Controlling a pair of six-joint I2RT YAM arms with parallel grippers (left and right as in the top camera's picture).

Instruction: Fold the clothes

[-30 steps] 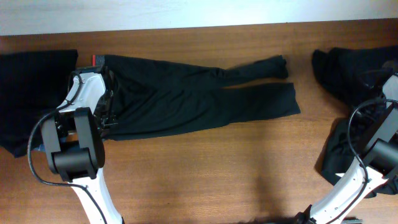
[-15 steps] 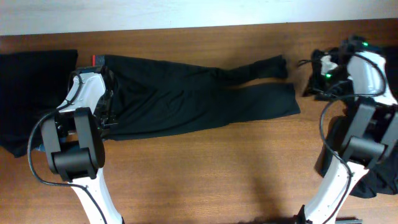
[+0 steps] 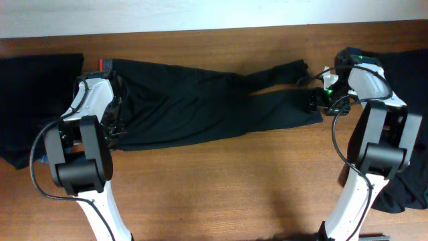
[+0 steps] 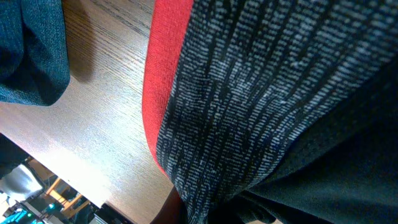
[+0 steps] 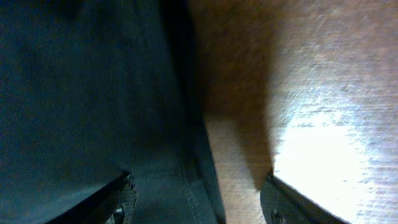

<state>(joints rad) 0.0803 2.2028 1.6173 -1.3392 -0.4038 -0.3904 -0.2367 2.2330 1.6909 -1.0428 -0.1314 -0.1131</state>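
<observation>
The right jaws stand spread astride the cuff edge of the black trousers point(image 3: 200, 107), one tip over cloth and one over bare worktop point(image 5: 323, 124), while the left jaws pinch the red-edged waistband point(image 4: 249, 106) at the opposite end, open wood in front, more black clothes point(image 3: 33, 94) at both side edges.

Trousers point(image 3: 200, 107) as my reference.

- **Near side:** broad bare table point(image 3: 221, 187). I have an open lane here between my two arms.
- **Far side:** only a thin strip of wood before the table's back edge.
- **Waistband end:** left arm point(image 3: 87, 154) sits over the fabric, with a dark folded garment point(image 3: 33, 100) just beyond. Blocked.
- **Cuff end:** right arm point(image 3: 374, 134) stands there, black pile point(image 3: 408, 67) behind it. Wood shows between cuffs and pile, but the arm crosses it.
- **Between the two legs, by the cuffs:** a sliver of bare wood.
</observation>
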